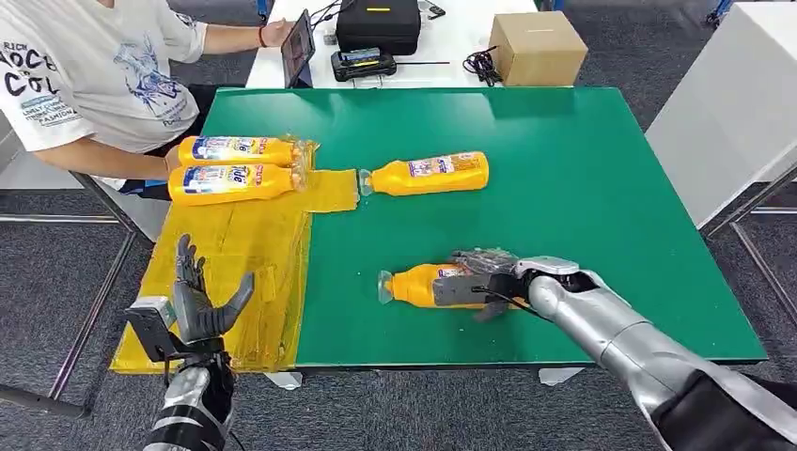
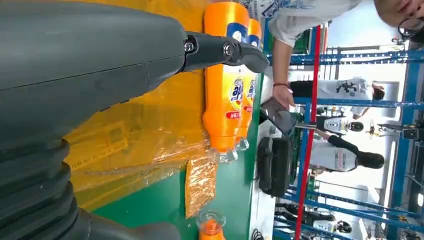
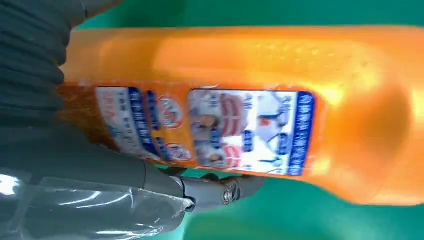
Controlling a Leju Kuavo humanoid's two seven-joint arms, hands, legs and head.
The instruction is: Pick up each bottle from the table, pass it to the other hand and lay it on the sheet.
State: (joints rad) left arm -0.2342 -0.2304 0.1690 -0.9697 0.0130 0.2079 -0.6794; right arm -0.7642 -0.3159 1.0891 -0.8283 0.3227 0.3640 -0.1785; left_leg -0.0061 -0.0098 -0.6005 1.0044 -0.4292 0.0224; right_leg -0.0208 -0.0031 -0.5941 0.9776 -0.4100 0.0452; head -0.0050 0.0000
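Your right hand [image 1: 489, 280] has its fingers [image 3: 220, 190] open around an orange plastic bottle with a clear cap [image 1: 423, 284], lying flat on the green worktop [image 1: 583, 188], cap pointing away from those fingers toward the crinkled yellow plastic sheet [image 1: 235, 254]. Label print unreadable. Your left hand [image 1: 199, 299] is released, fingers spread, over the sheet's near part. Two orange "Tide" bottles [image 1: 235, 167] lie on the sheet beyond it.

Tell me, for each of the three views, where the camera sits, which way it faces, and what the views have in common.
Head view: high on the robot, looking forward and down at the green table; both arms show, the left hand over the yellow sheet, the right hand on the near bottle.
Left wrist view: behind the left hand, facing across the sheet to two bottles and a person.
Right wrist view: behind the right hand, close on the near bottle.
Shared: head and left wrist views both show the two bottles on the sheet.
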